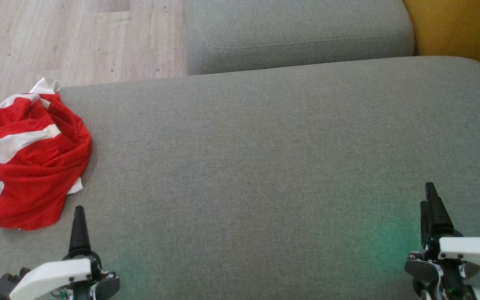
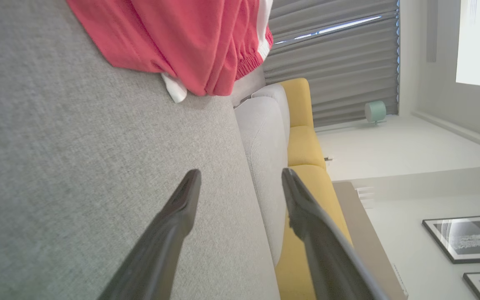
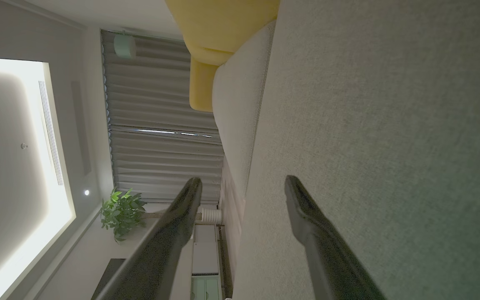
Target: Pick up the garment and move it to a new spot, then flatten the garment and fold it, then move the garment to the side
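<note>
Red garment (image 1: 31, 158) with white stripes sits in a crumpled heap at the far left of my head view. It rests on the grey seat cushion (image 1: 265, 166), right at the cushion's left edge, with a white corner poking up at the top of the pile. Nothing is gripping it. In the left wrist view the same red cloth bunches along the top of the frame, elastic hem showing, clear of my fingers.

My left gripper (image 1: 78, 214) is at the lower left, tip pointing up the frame, near the heap's lower right edge but not touching. Its fingers are spread wide with nothing between them. My right gripper (image 1: 428, 196) is at the lower right, well apart from the garment, over bare grey fabric. Its wrist view shows its fingers splayed wide and empty too.

A second grey cushion (image 1: 298, 33) lies across the top centre, wooden floor (image 1: 56, 37) fills the upper left, and a yellow cushion (image 1: 456, 25) sits in the upper right corner.
</note>
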You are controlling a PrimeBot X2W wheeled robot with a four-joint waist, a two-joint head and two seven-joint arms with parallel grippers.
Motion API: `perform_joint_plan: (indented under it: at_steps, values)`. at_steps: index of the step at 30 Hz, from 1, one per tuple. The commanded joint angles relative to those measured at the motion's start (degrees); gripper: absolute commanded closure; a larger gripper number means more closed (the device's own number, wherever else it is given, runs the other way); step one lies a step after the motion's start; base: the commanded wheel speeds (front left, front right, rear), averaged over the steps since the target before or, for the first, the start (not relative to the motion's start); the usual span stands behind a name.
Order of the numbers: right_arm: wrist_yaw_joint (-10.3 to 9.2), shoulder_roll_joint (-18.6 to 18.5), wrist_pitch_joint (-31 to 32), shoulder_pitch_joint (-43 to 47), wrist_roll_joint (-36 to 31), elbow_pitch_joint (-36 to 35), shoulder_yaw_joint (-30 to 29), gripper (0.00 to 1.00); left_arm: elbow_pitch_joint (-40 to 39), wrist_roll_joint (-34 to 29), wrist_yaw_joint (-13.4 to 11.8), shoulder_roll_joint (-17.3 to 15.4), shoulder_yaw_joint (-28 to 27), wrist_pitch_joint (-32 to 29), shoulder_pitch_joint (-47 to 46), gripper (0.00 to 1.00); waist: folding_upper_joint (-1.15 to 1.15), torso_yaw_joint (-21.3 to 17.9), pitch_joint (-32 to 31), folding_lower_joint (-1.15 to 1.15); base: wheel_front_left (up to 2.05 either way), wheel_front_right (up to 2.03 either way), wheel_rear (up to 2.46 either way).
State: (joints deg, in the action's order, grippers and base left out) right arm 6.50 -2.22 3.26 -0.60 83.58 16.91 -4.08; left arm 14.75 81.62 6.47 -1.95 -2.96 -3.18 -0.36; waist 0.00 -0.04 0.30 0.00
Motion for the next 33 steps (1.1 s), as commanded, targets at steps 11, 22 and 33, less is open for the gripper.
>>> perform_joint_plan:
  at_steps: [11,22,33]
  values:
    - [0.25,-0.35,-2.37,-2.62,-11.1,-2.87,2.81,0.0,-3.77,-11.79,-1.79,-0.52,3.0,2.18,-2.07,0.0,0.0,0.06,-0.29,0.0,0.0,0.0,0.0]
    - [0.33,-0.42,-4.06,-2.01,-20.07,-2.68,4.27,0.0,-4.63,-19.68,-3.27,-0.97,5.23,3.88,-1.5,0.0,0.0,0.08,-0.83,0.0,0.0,0.0,0.0]
    - [0.42,-0.44,-5.92,-1.96,-28.15,-3.8,6.3,0.0,-6.44,-27.59,-4.88,-1.61,7.6,5.75,-1.34,0.0,0.0,0.06,-0.87,0.0,0.0,0.0,0.0]
